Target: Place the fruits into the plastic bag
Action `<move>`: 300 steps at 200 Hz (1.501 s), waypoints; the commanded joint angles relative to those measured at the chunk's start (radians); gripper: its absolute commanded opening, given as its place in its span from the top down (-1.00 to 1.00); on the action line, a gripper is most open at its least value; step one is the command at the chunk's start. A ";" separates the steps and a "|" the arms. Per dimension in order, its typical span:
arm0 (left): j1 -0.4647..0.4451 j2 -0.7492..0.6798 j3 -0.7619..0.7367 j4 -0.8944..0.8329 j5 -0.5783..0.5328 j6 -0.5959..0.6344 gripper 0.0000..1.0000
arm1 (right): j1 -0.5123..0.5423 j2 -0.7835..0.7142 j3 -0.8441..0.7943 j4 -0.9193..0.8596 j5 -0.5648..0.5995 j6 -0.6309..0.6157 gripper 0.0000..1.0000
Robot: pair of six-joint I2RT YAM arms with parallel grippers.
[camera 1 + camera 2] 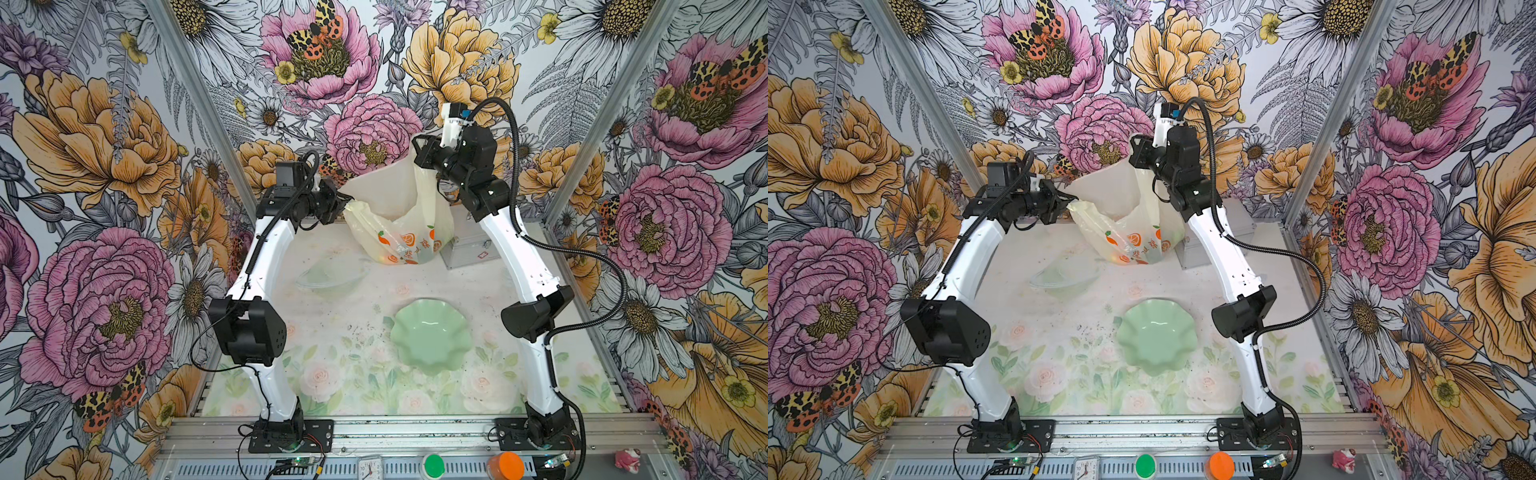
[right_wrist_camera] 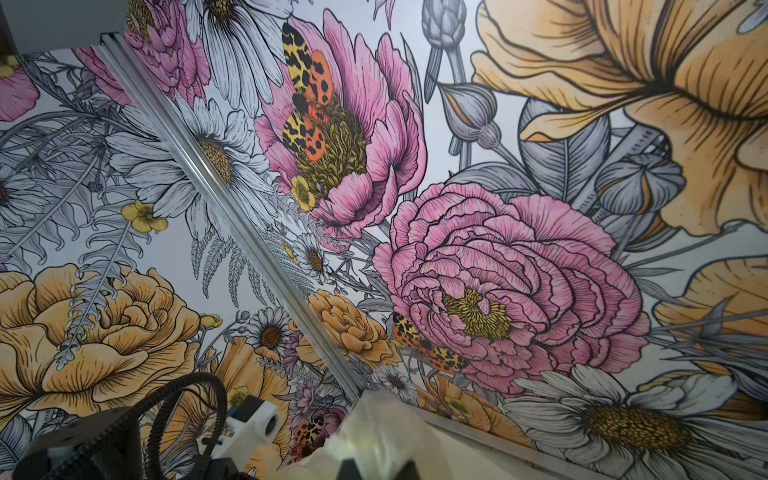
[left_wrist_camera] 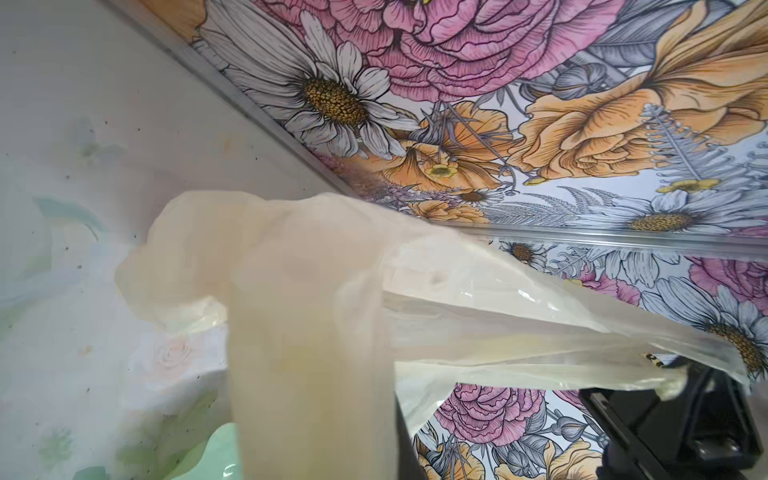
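The left gripper (image 1: 343, 203) and right gripper (image 1: 417, 144) each pinch the plastic bag (image 1: 401, 226) tight, holding its top up near the table's (image 1: 332, 374) far edge.

walls (image 1: 104, 137): three sides papered with large pink, orange and white blooms and moths | corner posts (image 1: 197, 97): bare aluminium | table (image 1: 332, 374): covered by pale rose-print sheet, dark specks scattered | front edge: aluminium rail (image 1: 415, 430) mounted | light: evenly spread
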 commanded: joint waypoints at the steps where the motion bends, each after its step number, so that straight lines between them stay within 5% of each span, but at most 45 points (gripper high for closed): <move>1: 0.003 -0.076 0.118 0.019 0.051 -0.003 1.00 | 0.007 -0.060 0.051 0.058 0.011 -0.052 1.00; 71: -0.016 -0.176 -0.251 0.017 0.056 0.059 1.00 | -0.004 -0.226 -0.427 0.052 -0.021 -0.040 1.00; 108: -0.005 -0.253 -0.425 0.019 0.042 0.091 0.82 | -0.002 -0.309 -0.600 0.056 -0.024 -0.033 1.00; 127: -0.001 -0.260 -0.433 0.019 0.041 0.097 0.69 | -0.002 -0.333 -0.629 0.057 -0.023 -0.037 1.00; 146: -0.015 -0.244 -0.392 0.019 0.036 0.103 0.30 | -0.004 -0.343 -0.624 0.057 -0.030 -0.038 1.00; 181: -0.055 -0.198 -0.301 0.019 0.029 0.098 0.15 | -0.001 -0.327 -0.606 0.057 -0.075 -0.013 1.00; 207: -0.069 -0.191 -0.235 0.019 0.027 0.081 0.19 | 0.010 -0.293 -0.591 0.056 -0.135 0.020 1.00; 250: -0.064 -0.179 -0.236 0.018 0.037 0.083 1.00 | 0.072 -0.213 -0.536 0.056 -0.168 0.045 1.00; 300: -0.061 -0.165 -0.196 0.019 0.027 0.086 1.00 | 0.145 -0.043 -0.395 0.059 -0.257 0.134 1.00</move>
